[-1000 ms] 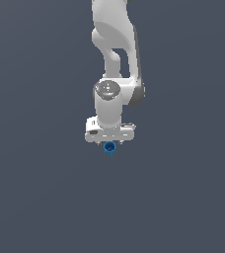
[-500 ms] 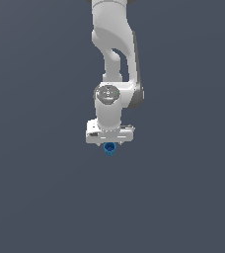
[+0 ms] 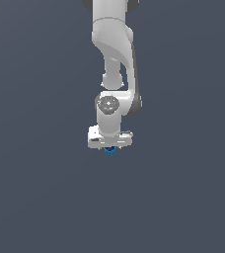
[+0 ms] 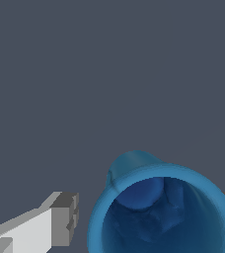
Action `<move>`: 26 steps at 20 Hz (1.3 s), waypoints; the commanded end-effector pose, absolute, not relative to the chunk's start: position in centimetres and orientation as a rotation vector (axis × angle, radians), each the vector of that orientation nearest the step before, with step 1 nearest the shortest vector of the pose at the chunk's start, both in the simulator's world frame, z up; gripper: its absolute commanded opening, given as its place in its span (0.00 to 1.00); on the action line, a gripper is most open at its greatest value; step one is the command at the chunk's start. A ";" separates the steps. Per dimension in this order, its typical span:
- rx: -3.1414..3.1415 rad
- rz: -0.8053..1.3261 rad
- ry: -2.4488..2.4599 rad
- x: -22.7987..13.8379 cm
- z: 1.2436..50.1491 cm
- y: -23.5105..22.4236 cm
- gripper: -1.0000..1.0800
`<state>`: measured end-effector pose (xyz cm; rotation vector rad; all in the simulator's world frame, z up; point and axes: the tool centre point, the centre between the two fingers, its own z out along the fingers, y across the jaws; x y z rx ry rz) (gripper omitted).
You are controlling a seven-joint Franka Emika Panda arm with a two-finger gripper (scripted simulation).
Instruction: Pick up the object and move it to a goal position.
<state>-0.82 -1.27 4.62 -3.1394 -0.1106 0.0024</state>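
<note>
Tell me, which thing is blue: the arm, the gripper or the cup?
The cup is blue, hollow and open-topped. The arm and gripper are white.

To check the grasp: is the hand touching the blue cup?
Cannot tell. In the wrist view a gap shows between one finger and the blue cup; the other finger is cut off. The exterior view is too small.

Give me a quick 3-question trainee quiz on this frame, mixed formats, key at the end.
1. True or false: the blue cup sits between the gripper fingers.
2. In the wrist view, the cup's open top faces: A) the camera B) away from the camera
3. What colour is the arm?

Key: 1 true; 2 A; 3 white.
</note>
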 end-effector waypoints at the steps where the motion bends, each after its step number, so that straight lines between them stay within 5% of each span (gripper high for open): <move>1: -3.140 0.000 -0.112 -0.7 4.1 -1.2 0.96; 3: -3.140 0.000 -0.112 -0.7 4.0 -1.3 0.96; 4: -3.140 0.000 -0.112 -0.7 4.0 -1.3 0.00; 26: -3.140 0.000 -0.112 -1.2 8.0 -2.5 0.00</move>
